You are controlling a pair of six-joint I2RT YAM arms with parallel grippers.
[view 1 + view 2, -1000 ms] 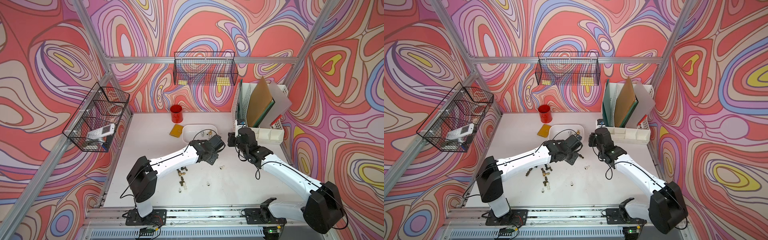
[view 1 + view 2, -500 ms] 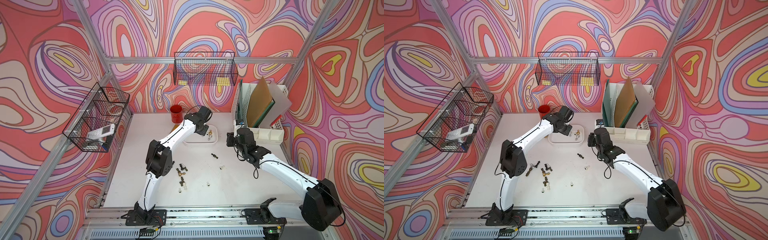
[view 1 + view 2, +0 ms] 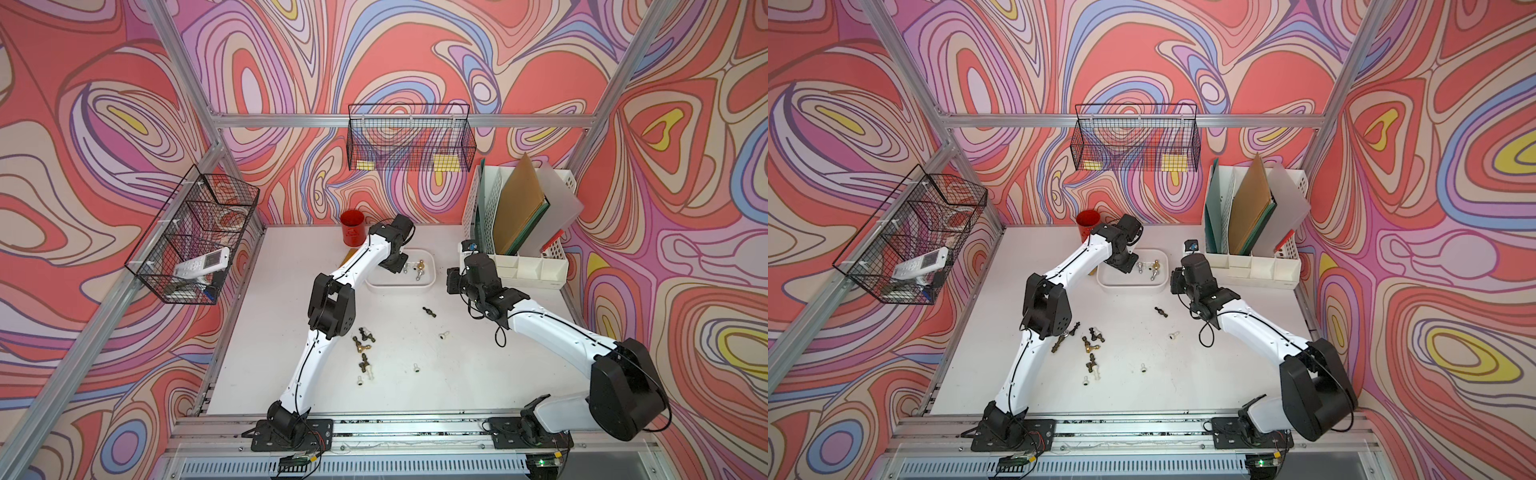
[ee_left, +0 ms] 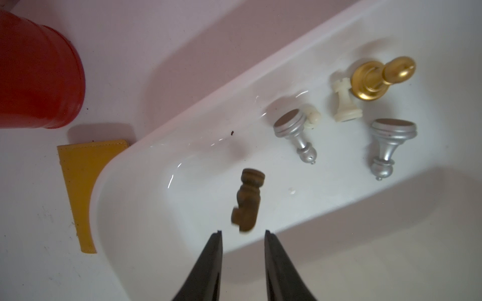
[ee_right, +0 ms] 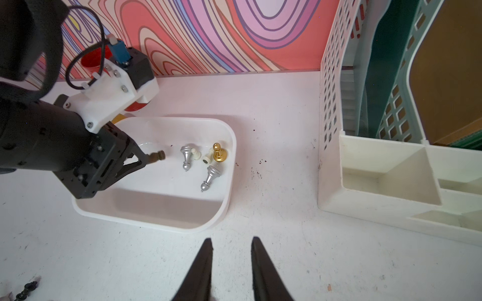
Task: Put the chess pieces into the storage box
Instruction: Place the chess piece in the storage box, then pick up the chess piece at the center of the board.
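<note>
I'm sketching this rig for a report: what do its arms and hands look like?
The left arm and right arm: white shells, black joints, thin black cables looping outside. The left hand and right hand: black, each with two slim tapering fingers.

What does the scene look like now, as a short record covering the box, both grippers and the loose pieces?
Storage box: five chess pieces lying inside
Left gripper: above the box, fingers apart
Bronze piece: blurred, just beyond the left fingers, over the box
Right gripper: empty, fingers apart, beside the box
Table: loose pieces scattered
</note>
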